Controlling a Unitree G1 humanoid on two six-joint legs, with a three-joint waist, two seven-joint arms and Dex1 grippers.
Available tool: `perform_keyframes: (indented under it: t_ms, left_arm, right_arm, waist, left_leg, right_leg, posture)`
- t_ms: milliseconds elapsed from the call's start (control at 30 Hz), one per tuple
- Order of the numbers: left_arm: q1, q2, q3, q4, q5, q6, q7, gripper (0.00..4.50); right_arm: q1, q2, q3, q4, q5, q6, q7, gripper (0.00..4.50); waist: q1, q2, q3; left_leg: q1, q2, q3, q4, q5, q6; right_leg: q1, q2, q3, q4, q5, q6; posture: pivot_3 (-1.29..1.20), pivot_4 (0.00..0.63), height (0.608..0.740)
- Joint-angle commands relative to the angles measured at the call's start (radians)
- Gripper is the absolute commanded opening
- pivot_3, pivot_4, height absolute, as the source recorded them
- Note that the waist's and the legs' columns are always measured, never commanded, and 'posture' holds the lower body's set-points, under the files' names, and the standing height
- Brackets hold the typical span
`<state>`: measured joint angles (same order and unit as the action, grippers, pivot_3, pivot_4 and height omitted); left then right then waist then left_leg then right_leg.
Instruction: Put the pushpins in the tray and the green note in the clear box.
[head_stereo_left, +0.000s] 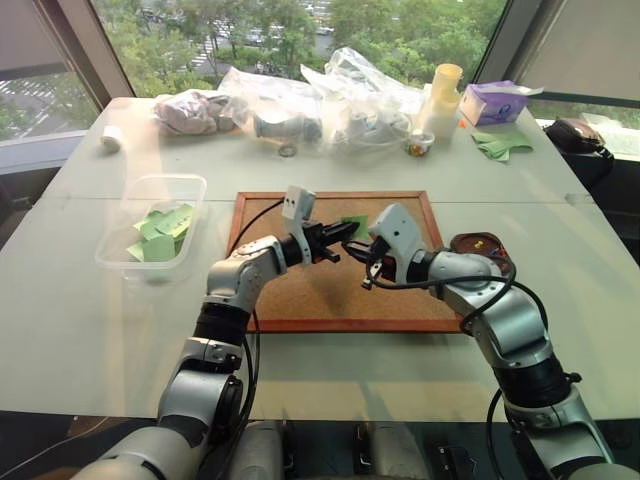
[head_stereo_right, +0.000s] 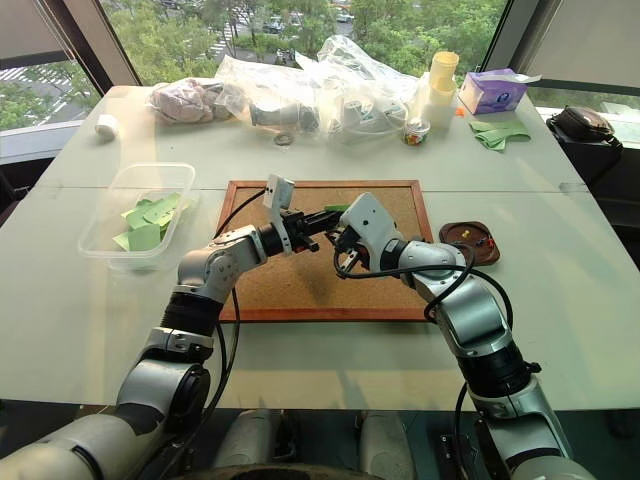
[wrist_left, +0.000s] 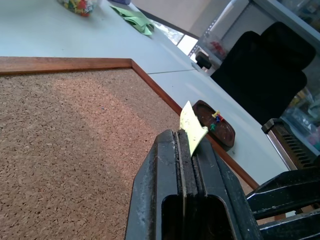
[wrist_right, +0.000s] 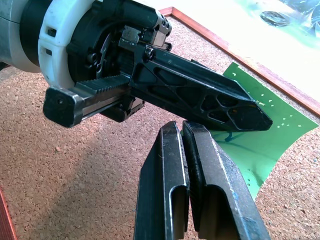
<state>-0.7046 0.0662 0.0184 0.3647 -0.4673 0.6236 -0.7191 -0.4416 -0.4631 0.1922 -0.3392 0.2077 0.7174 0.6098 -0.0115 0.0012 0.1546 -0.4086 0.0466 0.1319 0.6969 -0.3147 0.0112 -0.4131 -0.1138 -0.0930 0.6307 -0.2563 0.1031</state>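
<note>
My left gripper (wrist_left: 186, 136) is shut on the green note (wrist_left: 193, 128), a small light-green slip that sticks up from between its fingertips, just above the cork board (head_stereo_left: 330, 290). In the right wrist view the green note (wrist_right: 265, 145) curls up off the cork at that gripper's tip. Close beside it, my right gripper (wrist_right: 182, 129) is shut, and I see nothing between its fingers. The tray (head_stereo_right: 451, 245), a dark reddish-brown oval dish, sits just off the board's right edge with pushpins (wrist_left: 216, 118) in it. The clear box (head_stereo_left: 165, 181) stands left of the board and holds several green slips.
Along the far edge of the table lie clear plastic bags (head_stereo_left: 330, 95), a yellow-lidded bottle (head_stereo_left: 444, 95), a small cup of coloured pins (head_stereo_left: 418, 146), a purple carton (head_stereo_left: 490, 102) and darker green sheets (head_stereo_left: 503, 147). A white roll (head_stereo_left: 111, 138) sits at the far left.
</note>
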Motion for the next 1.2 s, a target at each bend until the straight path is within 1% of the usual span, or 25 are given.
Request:
perform_keyframes:
  t_ms: [33, 200, 400, 500, 600, 767, 933, 1200]
  left_arm:
    - [-0.026, 0.005, 0.004, -0.005, 0.008, -0.030, 0.004, 0.03]
    - [-0.015, 0.028, -0.035, 0.036, 0.093, -0.137, 0.008, 0.03]
    - [-0.014, 0.032, -0.022, 0.075, 0.115, -0.190, 0.028, 0.03]
    - [-0.020, 0.027, -0.006, 0.067, 0.104, -0.198, 0.045, 0.03]
    - [-0.018, 0.025, 0.001, 0.040, 0.093, -0.190, 0.056, 0.03]
    - [0.000, 0.025, 0.003, -0.009, 0.090, -0.177, 0.064, 0.03]
    - [0.021, 0.029, -0.002, -0.048, 0.091, -0.163, 0.068, 0.03]
    - [0.032, 0.033, -0.002, -0.071, 0.093, -0.154, 0.079, 0.03]
  right_arm:
    - [-0.019, -0.012, -0.023, -0.052, 0.000, 0.003, -0.011, 0.00]
    - [-0.030, -0.031, -0.096, -0.066, 0.025, 0.032, -0.027, 0.00]
    - [-0.027, -0.046, -0.304, -0.100, 0.119, 0.129, -0.070, 0.00]
    - [0.012, -0.074, -0.409, -0.070, 0.128, 0.139, -0.098, 0.00]
    - [0.070, -0.094, -0.518, 0.012, 0.120, 0.122, -0.138, 0.00]
    - [0.161, -0.141, -0.567, 0.141, 0.088, 0.033, -0.144, 0.00]
    - [0.176, -0.134, -0.569, 0.257, 0.086, -0.023, -0.149, 0.00]
    - [0.190, -0.123, -0.551, 0.359, 0.088, -0.084, -0.150, 0.00]
  waist:
    - [0.001, 0.000, 0.000]
    - [0.001, 0.000, 0.000]
    - [0.003, 0.000, 0.000]
    - [0.004, 0.000, 0.000]
    - [0.005, 0.000, 0.000]
    - [0.001, 0.000, 0.000]
    - [-0.002, 0.000, 0.000]
    - [0.003, 0.000, 0.000]
  left_leg:
    - [0.000, 0.000, 0.000, 0.000, 0.000, 0.000]
    - [0.000, 0.000, 0.000, 0.000, 0.000, 0.000]
    - [0.000, 0.000, 0.000, 0.000, 0.000, 0.000]
    - [0.000, 0.000, 0.000, 0.000, 0.000, 0.000]
    - [0.000, 0.000, 0.000, 0.000, 0.000, 0.001]
    - [0.000, -0.001, 0.000, 0.000, 0.000, 0.000]
    - [0.001, 0.000, 0.001, 0.000, 0.000, 0.000]
    - [0.001, 0.000, 0.001, 0.000, 0.000, 0.000]
  right_leg:
    - [0.000, 0.000, 0.000, 0.000, 0.000, 0.000]
    - [0.000, 0.000, 0.000, 0.000, 0.000, 0.000]
    - [0.000, 0.000, 0.000, 0.000, 0.000, 0.000]
    - [0.000, 0.000, 0.000, 0.000, 0.000, 0.000]
    - [0.000, 0.000, 0.000, 0.000, 0.000, 0.000]
    - [0.000, 0.000, 0.000, 0.000, 0.000, 0.000]
    - [0.000, 0.000, 0.000, 0.000, 0.000, 0.000]
    - [0.001, 0.000, 0.000, 0.000, 0.000, 0.000]
  posture:
    - [0.00, 0.150, 0.740]
    - [0.00, 0.150, 0.740]
    - [0.00, 0.150, 0.740]
    - [0.00, 0.150, 0.740]
    - [0.00, 0.150, 0.740]
    - [0.00, 0.150, 0.740]
    - [0.00, 0.150, 0.740]
    - [0.00, 0.150, 0.740]
